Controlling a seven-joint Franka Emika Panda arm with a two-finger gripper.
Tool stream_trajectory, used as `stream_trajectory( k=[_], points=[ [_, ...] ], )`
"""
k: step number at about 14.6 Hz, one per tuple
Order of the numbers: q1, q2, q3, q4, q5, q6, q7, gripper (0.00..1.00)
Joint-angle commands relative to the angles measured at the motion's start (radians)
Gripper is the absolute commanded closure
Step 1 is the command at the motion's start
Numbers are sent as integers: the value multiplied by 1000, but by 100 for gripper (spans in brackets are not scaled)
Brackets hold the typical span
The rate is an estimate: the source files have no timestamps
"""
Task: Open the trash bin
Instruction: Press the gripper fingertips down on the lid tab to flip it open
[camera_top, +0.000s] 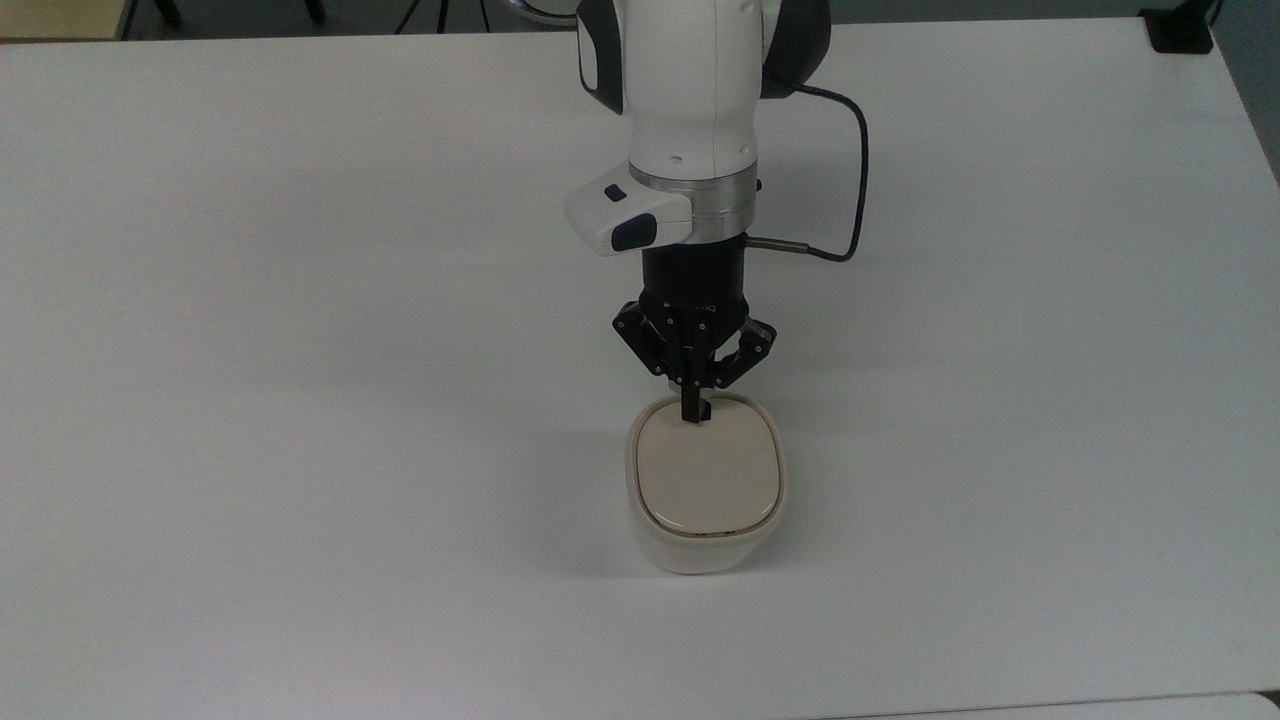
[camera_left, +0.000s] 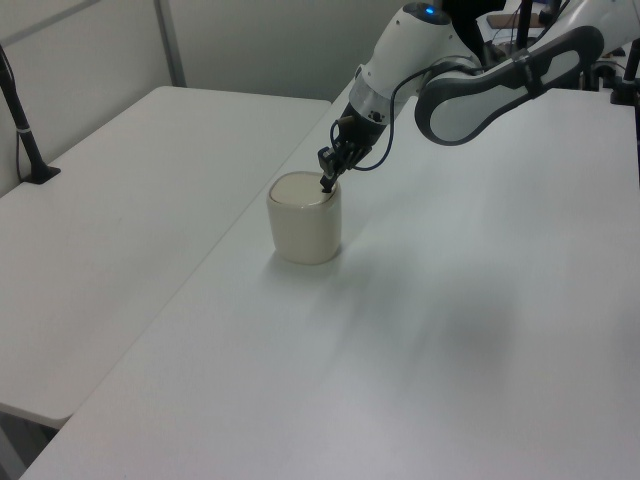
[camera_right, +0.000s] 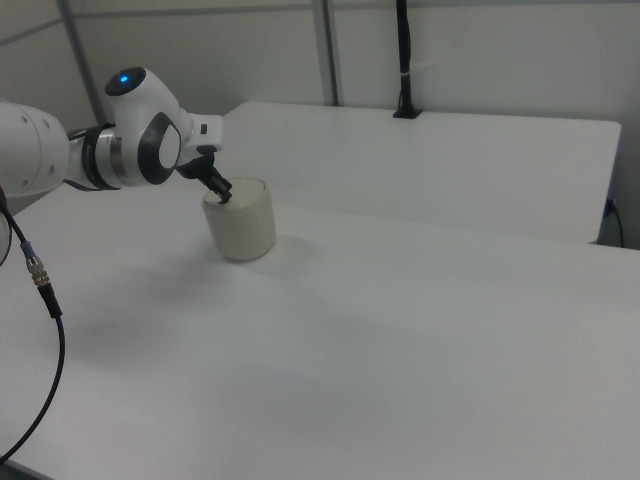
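Top view: we see the black two-finger gripper (camera_top: 694, 414), fingers pressed together, tip down on the far edge of the small cream-white plastic trash bin (camera_top: 706, 487) standing directly beneath it on the white table (camera_top: 300, 350). Its glossy beige lid (camera_top: 708, 478) lies flat; we judge the opening not yet done.
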Motion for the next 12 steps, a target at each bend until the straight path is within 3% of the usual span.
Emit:
stream_trajectory(
  k=[1, 7, 9, 12],
  points=[
    [11, 24, -7, 21, -46, 18, 45, 100],
    [31, 54, -7, 21, -103, 18, 46, 100],
    [16, 26, -6, 29, -79, 13, 49, 100],
    [-20, -61, -6, 33, 12, -4, 43, 100]
  ],
)
